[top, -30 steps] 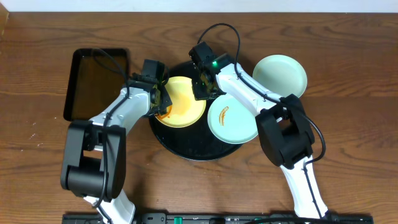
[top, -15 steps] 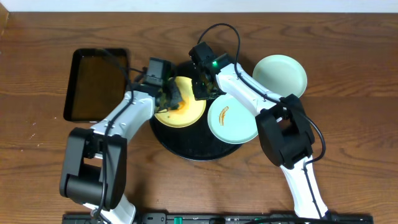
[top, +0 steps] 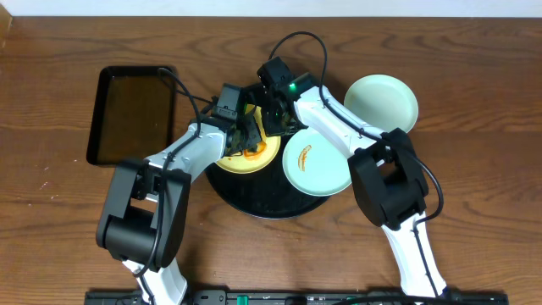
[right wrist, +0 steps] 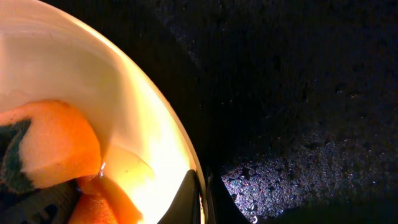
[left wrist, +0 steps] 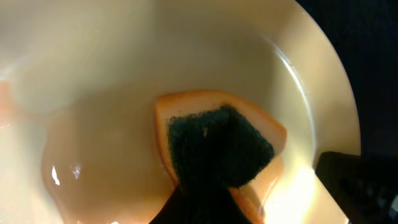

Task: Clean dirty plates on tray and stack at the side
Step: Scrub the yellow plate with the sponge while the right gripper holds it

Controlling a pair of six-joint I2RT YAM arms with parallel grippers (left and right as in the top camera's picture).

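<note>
Yellow plate (top: 230, 161) beneath left pincer's (top: 246, 141) sponge (left wrist: 217, 149)

A robot test bench, probably a lab, not a home: a bare wood-grain surface (top: 474, 246) has two black-and-white arms, left (top: 178, 157) and right (top: 334, 127), mounted at its near edge, a loose cable (top: 309, 38), and staged pale plates (top: 381, 102) around a round black tray (top: 254, 202).

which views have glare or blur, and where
Left wrist: the yellow plate is soft and hazy, with a hot spot by its lower right rim; the sponge is sharper. Right wrist: glare blows out the plate's edge, the black tray is nearly lost in dark. Overhead: even, sharp.
</note>
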